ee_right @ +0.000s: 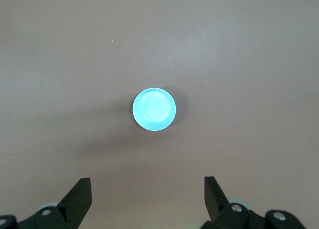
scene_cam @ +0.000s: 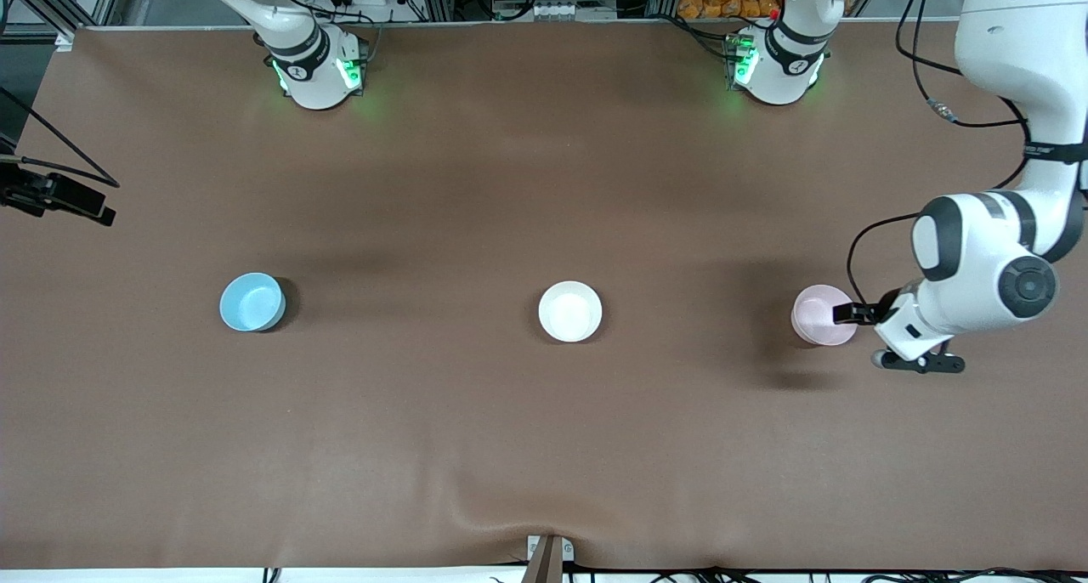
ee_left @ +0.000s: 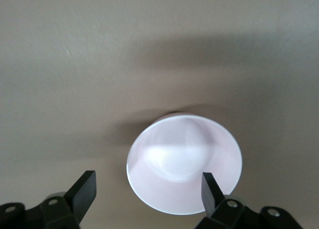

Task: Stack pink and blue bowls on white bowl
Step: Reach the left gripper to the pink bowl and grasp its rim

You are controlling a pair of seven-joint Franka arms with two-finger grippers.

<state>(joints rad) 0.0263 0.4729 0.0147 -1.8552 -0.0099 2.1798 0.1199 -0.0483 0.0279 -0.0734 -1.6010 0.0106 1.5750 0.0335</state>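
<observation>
A: What sits closest to the camera?

B: The pink bowl, just a bit. All three bowls are in a row on the brown worktop. First comes the blue bowl, toward the right arm's end. The white bowl is in the middle. The pink one is toward the left arm's end. They are well apart.

A: Where is the left tool?

B: The left tool is low at the pink bowl. Its fingers are spread wide. One finger is over the bowl's rim, and the other is outside it. It holds nothing yet.

A: And the right tool?

B: The right tool waits high over the blue bowl. It is spread wide too.

A: How should the left tool do the grab well?

B: I think one finger should go inside the wall and one outside. Then squeeze softly, so the light bowl does not slide or tip. Then lift it straight up.
</observation>
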